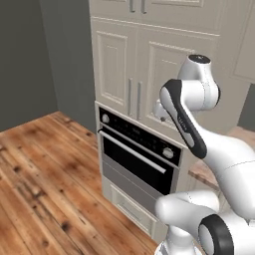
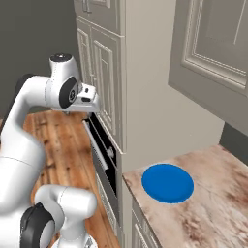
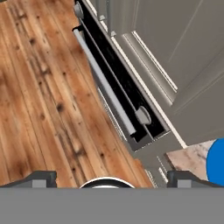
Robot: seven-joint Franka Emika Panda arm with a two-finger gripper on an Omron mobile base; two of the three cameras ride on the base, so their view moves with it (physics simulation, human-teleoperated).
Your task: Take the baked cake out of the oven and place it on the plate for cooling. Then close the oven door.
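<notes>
The oven door (image 1: pixel 137 162) at centre frame is closed, so the open, empty gripper (image 3: pixel 111 178) waits above it; the plate (image 2: pixel 167 182) sits lower right.

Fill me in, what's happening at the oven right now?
Nothing is being handled yet. The oven door is shut, its bar handle untouched. The arm is raised in front of the cream cabinets, and the claw looks down over the oven with its fingers spread wide apart and empty. The blue plate sits bare on the marble counter beside the oven.
</notes>
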